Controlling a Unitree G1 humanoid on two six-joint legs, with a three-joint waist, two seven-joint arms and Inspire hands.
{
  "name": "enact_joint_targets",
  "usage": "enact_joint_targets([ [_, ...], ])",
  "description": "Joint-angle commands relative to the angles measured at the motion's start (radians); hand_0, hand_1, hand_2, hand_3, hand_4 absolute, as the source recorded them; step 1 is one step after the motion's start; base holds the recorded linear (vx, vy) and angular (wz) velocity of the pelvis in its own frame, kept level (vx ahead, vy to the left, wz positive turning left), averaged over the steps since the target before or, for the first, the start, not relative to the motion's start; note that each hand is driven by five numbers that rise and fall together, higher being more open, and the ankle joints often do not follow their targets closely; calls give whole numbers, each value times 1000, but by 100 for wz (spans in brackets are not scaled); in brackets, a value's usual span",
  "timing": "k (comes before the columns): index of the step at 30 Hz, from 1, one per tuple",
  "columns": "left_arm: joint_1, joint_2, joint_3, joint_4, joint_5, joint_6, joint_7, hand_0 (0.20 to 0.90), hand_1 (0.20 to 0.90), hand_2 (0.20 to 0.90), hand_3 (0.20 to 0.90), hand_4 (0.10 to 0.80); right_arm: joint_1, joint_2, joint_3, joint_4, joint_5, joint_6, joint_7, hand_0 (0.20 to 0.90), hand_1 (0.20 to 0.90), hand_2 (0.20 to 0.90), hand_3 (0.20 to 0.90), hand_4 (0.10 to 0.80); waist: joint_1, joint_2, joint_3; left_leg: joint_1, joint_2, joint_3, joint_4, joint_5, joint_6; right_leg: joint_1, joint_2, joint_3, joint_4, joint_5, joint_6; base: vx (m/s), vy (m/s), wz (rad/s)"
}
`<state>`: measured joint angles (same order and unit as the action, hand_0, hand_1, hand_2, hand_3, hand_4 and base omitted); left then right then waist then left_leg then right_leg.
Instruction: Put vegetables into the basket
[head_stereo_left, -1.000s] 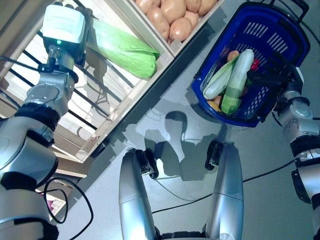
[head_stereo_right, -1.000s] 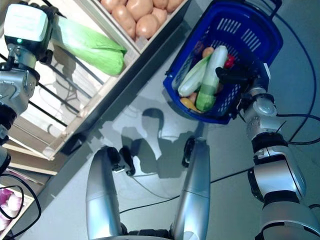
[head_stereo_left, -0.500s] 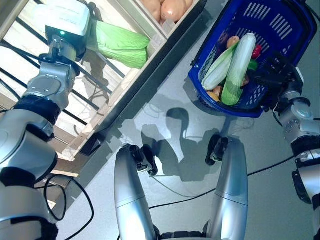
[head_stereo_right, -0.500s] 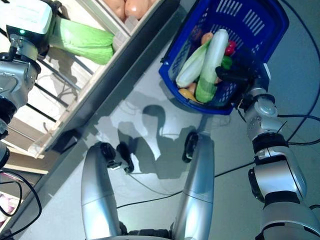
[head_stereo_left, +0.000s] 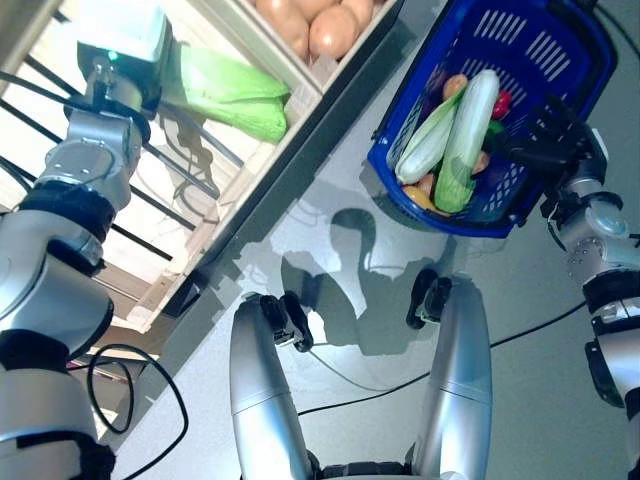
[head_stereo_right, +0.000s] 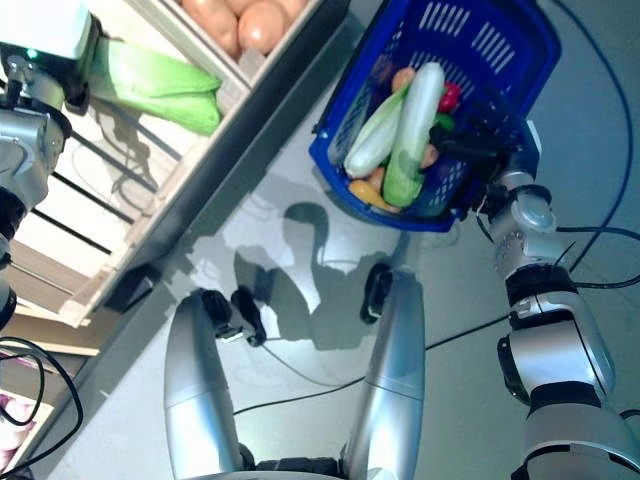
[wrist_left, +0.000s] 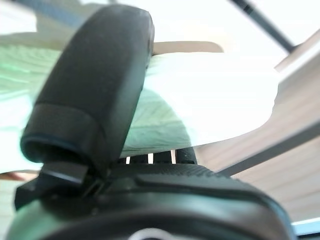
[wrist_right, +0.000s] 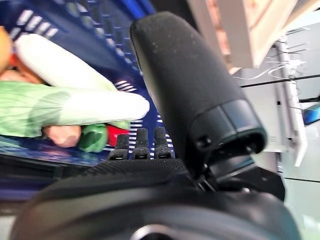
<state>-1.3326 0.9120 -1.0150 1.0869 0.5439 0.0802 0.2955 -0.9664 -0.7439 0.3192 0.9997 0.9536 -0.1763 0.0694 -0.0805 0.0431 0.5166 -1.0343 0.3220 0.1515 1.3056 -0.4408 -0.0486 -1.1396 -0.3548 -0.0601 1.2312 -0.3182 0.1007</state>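
Note:
A blue plastic basket (head_stereo_left: 590, 45) stands on the floor at the upper right. It holds two long pale green and white vegetables (head_stereo_left: 465, 135), with small orange, red, green and yellow ones under them. My right hand (head_stereo_left: 545, 140) is just beside the basket's near rim with straight fingers; its thumb also shows in the right wrist view (wrist_right: 190, 90). My left hand (wrist_left: 95, 85) is at the wooden stand on the upper left. Its thumb lies over a pale green cabbage (head_stereo_left: 230, 90) and its fingers (wrist_left: 150, 157) reach under it. The cabbage rests on the slatted shelf.
The wooden stand (head_stereo_left: 250, 190) runs slantwise across the upper left, its dark base rail meeting the grey floor. A crate of tan round vegetables (head_stereo_left: 320, 30) sits next to the cabbage. Open floor lies between the stand and the basket.
The whole picture has shifted as the camera moved. The left hand stays at the cabbage's end and the right hand stays by the basket's rim.

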Motion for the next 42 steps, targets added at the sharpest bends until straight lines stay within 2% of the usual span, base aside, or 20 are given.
enact_joint_targets([
  [1, -28, 78, 36, 73, -28, 29, 60, 300, 300, 300, 300, 400, -32, -55, -48, 1, 60, -139, 66, 900, 900, 900, 900, 800, -13, 8, -121, 62, 31, -87, -225, 90, -121, 161, -70, 50, -208, 100, 81, 18, -28, 4],
  [9, 58, 111, 101, 62, -42, -64, 98, 300, 300, 300, 300, 400, 33, -28, -63, -39, 60, -114, 124, 900, 900, 900, 900, 800, -3, 0, -188, 318, -9, -53, -446, 146, -121, 408, -47, 11, -378, 105, 71, 63, -57, 2],
  [13, 142, 127, 169, 23, -45, -143, 103, 300, 300, 300, 300, 400, 89, -6, -77, -98, 40, -81, 133, 900, 900, 900, 900, 800, 5, -6, -231, 489, -17, -16, -584, 182, -121, 579, -47, -40, -500, 113, 69, 94, -83, 3],
  [17, 219, 114, 239, -8, -125, -208, 126, 300, 300, 300, 300, 400, 133, 28, -97, -148, 37, -68, 120, 900, 900, 900, 900, 800, 14, -16, -269, 614, -23, -1, -696, 224, -115, 697, -39, -68, -593, 133, 75, 57, -81, 12],
  [18, 281, 100, 304, -36, -187, -248, 137, 300, 300, 300, 300, 400, 175, 57, -108, -187, 18, -77, 107, 900, 900, 900, 900, 800, 19, -22, -293, 684, -32, 3, -769, 255, -108, 763, -26, -82, -660, 153, 79, 56, -92, 2],
  [19, 324, 92, 348, -55, -202, -268, 141, 300, 300, 300, 300, 400, 198, 72, -115, -216, 9, -75, 93, 900, 900, 900, 900, 800, 20, -25, -306, 714, -39, 20, -816, 295, -96, 796, -16, -100, -714, 188, 72, 51, -93, -1],
  [20, 341, 88, 365, -61, -212, -279, 142, 300, 300, 300, 300, 400, 207, 78, -117, -227, 10, -77, 91, 900, 900, 900, 900, 800, 21, -26, -310, 727, -40, 23, -828, 301, -96, 808, -13, -103, -727, 192, 72, 108, -108, -3],
  [21, 434, 59, 450, -96, -224, -321, 139, 300, 300, 300, 300, 400, 266, 120, -132, -272, -3, -85, 87, 900, 900, 900, 900, 800, 24, -28, -349, 799, -51, 43, -907, 332, -91, 880, 15, -118, -806, 214, 78, 153, -88, 0],
  [22, 447, 55, 462, -101, -226, -326, 139, 300, 300, 300, 300, 400, 272, 125, -131, -278, -6, -85, 85, 900, 900, 900, 900, 800, 24, -28, -355, 812, -54, 46, -923, 337, -90, 893, 20, -120, -823, 218, 78, 230, -114, -1],
  [24, 538, 5, 535, -143, -244, -356, 110, 300, 300, 300, 300, 400, 324, 172, -127, -323, -34, -82, 80, 900, 900, 900, 900, 800, 29, -28, -408, 905, -74, 65, -1045, 379, -88, 992, 49, -138, -945, 250, 86, 190, -89, 2],
  [26, 598, -36, 575, -181, -266, -361, 83, 300, 300, 300, 300, 400, 359, 201, -122, -350, 9, -64, 100, 900, 900, 900, 900, 800, 33, -26, -438, 966, -91, 67, -1152, 421, -91, 1057, 70, -141, -1033, 275, 95, 129, -58, -4],
  [27, 600, -36, 576, -182, -266, -361, 82, 300, 300, 300, 300, 400, 360, 201, -122, -350, 9, -64, 100, 900, 900, 900, 900, 800, 33, -26, -437, 969, -92, 67, -1155, 422, -91, 1059, 71, -141, -1035, 276, 95, 137, -71, 2],
  [28, 644, -84, 603, -214, -297, -372, 62, 300, 300, 300, 300, 400, 392, 234, -126, -363, 32, -50, 76, 900, 900, 900, 900, 800, 34, -27, -463, 1015, -102, 65, -1248, 464, -96, 1111, 95, -141, -1120, 309, 97, 94, -51, 6],
  [32, 709, -159, 631, -287, -378, -381, 57, 300, 300, 300, 300, 400, 454, 280, -133, -402, 27, -35, 34, 900, 900, 900, 900, 800, 36, -28, -496, 1051, -109, 60, -1354, 513, -105, 1155, 121, -139, -1219, 355, 101, 89, -54, 1],
  [34, 767, -230, 644, -377, -422, -373, 75, 300, 300, 300, 300, 400, 511, 328, -127, -471, -4, -62, -16, 900, 900, 900, 900, 800, 38, -30, -505, 1062, -116, 46, -1387, 518, -105, 1177, 141, -136, -1265, 370, 99, 83, -59, 4],
  [36, 807, -273, 654, -431, -431, -366, 89, 300, 300, 300, 300, 400, 543, 359, -124, -510, 0, -51, -10, 900, 900, 900, 900, 800, 38, -31, -509, 1066, -117, 45, -1393, 514, -103, 1188, 149, -136, -1285, 375, 97, 58, -39, 1],
  [37, 838, -311, 665, -480, -452, -363, 92, 300, 300, 300, 300, 400, 569, 392, -119, -544, 3, -24, 9, 900, 900, 900, 900, 800, 38, -34, -512, 1067, -119, 42, -1393, 509, -101, 1195, 155, -138, -1303, 382, 94, 43, -36, -3],
  [38, 846, -322, 669, -492, -452, -362, 95, 300, 300, 300, 300, 400, 577, 400, -116, -551, 7, -11, 21, 900, 900, 900, 900, 800, 39, -34, -513, 1067, -119, 41, -1393, 507, -100, 1196, 157, -139, -1305, 381, 93, 58, -55, -5],
  [39, 870, -358, 675, -529, -472, -366, 94, 300, 300, 300, 300, 400, 600, 427, -102, -573, 49, 28, 96, 900, 900, 900, 900, 800, 41, -36, -515, 1067, -120, 40, -1393, 501, -98, 1201, 163, -139, -1305, 376, 88, 41, -37, -4],
  [42, 904, -395, 683, -586, -495, -370, 79, 300, 300, 300, 300, 400, 639, 458, -89, -607, 92, 75, 166, 900, 900, 900, 900, 800, 42, -40, -515, 1077, -116, 45, -1393, 498, -94, 1205, 167, -141, -1294, 366, 84, 62, -41, -2],
])
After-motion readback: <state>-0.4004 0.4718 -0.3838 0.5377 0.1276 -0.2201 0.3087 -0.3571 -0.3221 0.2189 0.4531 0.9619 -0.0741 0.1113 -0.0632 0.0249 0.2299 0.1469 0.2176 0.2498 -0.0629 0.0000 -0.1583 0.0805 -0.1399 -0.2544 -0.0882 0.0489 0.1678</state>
